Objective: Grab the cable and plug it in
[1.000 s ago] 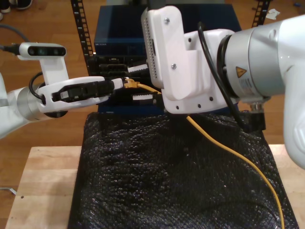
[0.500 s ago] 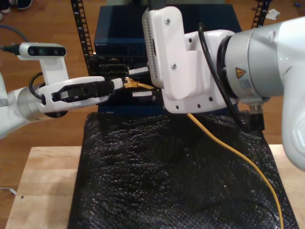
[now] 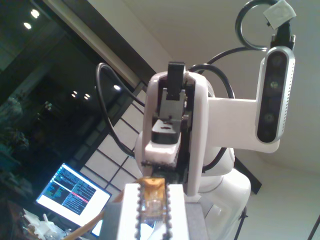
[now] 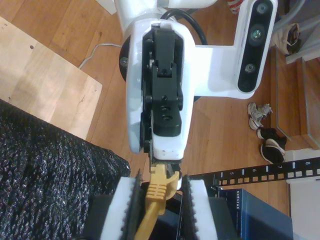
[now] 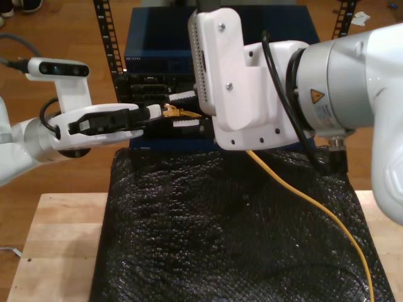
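The long thin yellow-orange network cable (image 5: 306, 200) runs across the black bubble-wrap sheet (image 5: 208, 245) up to the dark rack equipment (image 5: 146, 83). My first gripper (image 3: 152, 202) pinches its clear plug. My second gripper (image 4: 158, 196) sits narrowly around the yellow boot just behind; I cannot tell whether it grips.

Yellow-orange cable (image 5: 301, 196) running from the exterior view's 5 o'clock edge up toward centre; booted plug end (image 4: 156, 192) held raised.
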`<state>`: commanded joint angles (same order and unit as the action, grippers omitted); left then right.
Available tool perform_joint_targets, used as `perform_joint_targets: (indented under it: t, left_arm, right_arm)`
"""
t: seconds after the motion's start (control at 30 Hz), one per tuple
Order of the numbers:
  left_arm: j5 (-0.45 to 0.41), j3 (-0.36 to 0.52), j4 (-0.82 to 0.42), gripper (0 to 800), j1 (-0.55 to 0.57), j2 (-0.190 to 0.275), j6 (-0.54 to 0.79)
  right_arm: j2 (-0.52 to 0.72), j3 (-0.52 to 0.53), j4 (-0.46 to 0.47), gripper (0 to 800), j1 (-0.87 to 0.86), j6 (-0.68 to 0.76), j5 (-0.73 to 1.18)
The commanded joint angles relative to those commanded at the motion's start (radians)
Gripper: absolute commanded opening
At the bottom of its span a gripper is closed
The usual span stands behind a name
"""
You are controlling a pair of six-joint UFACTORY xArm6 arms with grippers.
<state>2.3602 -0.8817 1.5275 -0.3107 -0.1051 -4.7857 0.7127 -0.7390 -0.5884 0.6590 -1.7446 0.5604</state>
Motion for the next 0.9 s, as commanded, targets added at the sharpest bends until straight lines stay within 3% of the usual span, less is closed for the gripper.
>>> perform_joint_targets:
  t: [0.9]
  left_arm:
    - [0.017, 0.0, 0.0, 21, 0.0, -0.005, -0.034]
  right_arm:
    - [-0.009, 0.0, -0.008, 213, 0.002, 0.0, 0.002]
